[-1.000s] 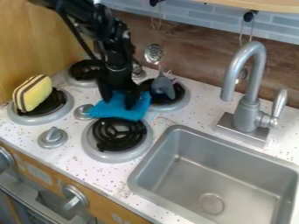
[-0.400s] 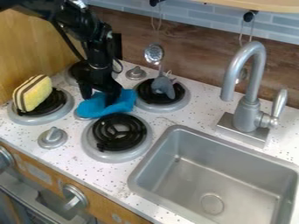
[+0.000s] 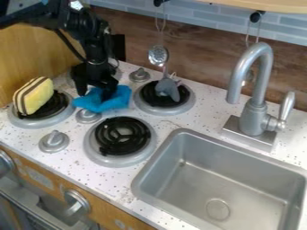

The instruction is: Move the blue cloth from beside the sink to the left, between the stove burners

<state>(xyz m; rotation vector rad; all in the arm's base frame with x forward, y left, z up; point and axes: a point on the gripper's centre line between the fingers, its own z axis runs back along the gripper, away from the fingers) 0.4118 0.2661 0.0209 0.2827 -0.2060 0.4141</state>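
Ease the blue cloth gently beneath the gripper, clear of the striped sponge beside it; whether the gripper is clenched, I cannot tell

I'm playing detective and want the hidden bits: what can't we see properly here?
In the camera view:
- Counter under the blue cloth: covered by it.
- Part of the back left burner: behind the gripper.
- Sink's near end: cut off by the bottom edge.
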